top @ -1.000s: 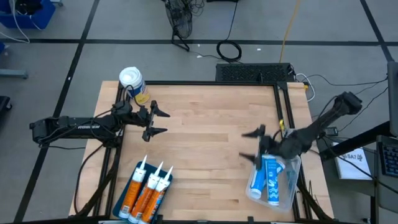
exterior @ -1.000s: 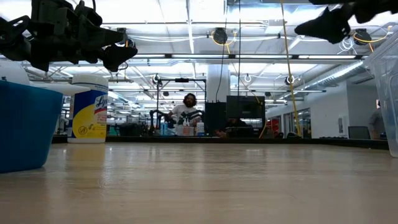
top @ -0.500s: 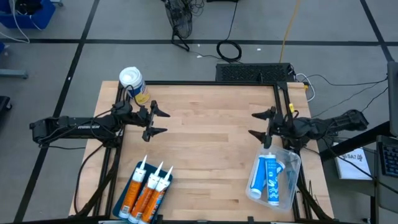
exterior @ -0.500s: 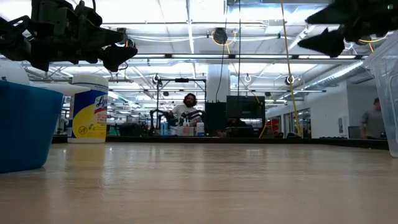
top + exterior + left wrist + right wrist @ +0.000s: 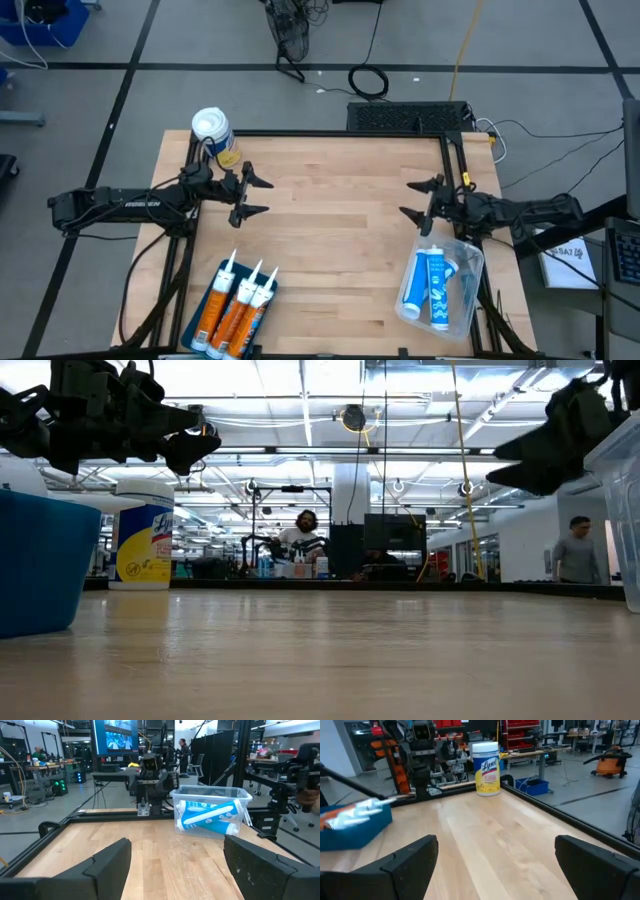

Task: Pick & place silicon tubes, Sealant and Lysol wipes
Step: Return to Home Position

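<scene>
Evidently both arms are parked rather than working. In the high view the left gripper (image 5: 260, 196) hovers left of centre and the right gripper (image 5: 407, 199) right of centre, each over bare wood of the table (image 5: 340, 250) and facing the other across it. Both have their fingers spread with nothing between them, which the wrist views confirm. That suits a resting pose with the middle left free.

The blue sealant tubes (image 5: 430, 285) lie crossed over one another inside the transparent bin (image 5: 474, 262) at the lower right, just below the right gripper. I judge that part done, since the bin looks like their drop-off.

The 3 orange silicone tubes (image 5: 235, 310) lie together at the lower left, nozzles pointing up the frame, in what the low view shows as a blue bin (image 5: 40, 560).

The Lysol wipes (image 5: 212, 132) stand upright at the table's upper left corner, near the left gripper but apart from it, and probably await collection.
</scene>
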Robot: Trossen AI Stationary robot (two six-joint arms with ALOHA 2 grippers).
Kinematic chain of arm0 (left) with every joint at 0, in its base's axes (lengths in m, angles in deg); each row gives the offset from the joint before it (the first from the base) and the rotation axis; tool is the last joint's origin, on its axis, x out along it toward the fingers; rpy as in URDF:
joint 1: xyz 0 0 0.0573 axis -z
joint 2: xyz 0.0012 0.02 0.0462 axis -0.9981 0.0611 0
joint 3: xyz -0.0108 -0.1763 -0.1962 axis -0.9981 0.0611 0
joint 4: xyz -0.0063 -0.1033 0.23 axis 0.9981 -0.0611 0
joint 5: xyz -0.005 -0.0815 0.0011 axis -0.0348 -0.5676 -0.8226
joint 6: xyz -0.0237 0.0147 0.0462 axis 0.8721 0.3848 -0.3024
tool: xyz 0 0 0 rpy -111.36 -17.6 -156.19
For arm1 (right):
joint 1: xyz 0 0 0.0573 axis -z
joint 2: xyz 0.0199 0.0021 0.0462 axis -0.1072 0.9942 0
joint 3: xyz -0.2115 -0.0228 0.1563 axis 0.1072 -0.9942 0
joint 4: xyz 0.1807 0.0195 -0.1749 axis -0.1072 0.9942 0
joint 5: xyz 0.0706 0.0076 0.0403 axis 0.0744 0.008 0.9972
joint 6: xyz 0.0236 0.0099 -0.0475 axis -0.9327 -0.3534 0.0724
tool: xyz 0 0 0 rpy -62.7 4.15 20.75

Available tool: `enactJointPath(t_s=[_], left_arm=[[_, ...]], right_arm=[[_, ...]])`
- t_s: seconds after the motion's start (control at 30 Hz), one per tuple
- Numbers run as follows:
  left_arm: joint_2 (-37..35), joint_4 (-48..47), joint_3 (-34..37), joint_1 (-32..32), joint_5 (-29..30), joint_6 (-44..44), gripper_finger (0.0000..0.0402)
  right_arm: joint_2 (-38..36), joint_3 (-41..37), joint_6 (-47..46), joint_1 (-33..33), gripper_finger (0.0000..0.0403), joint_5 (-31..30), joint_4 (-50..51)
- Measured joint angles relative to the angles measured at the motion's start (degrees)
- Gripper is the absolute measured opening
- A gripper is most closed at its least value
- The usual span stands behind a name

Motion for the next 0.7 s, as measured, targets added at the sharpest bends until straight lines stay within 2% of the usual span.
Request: enactJointPath(t_s=[0.2, 0.7], left_arm=[[-0.01, 0.00, 0.00, 0.01, -0.01, 0.02, 0.0310], [-0.01, 0.00, 0.00, 0.00, 0.00, 0.01, 0.0310]], right_arm=[[-4.07, -3.87, 3.14, 0.00, 0.0375, 0.23, -1.31], [-3.36, -5.47, 3.13, -0.02, 0.0375, -0.01, -6.73]])
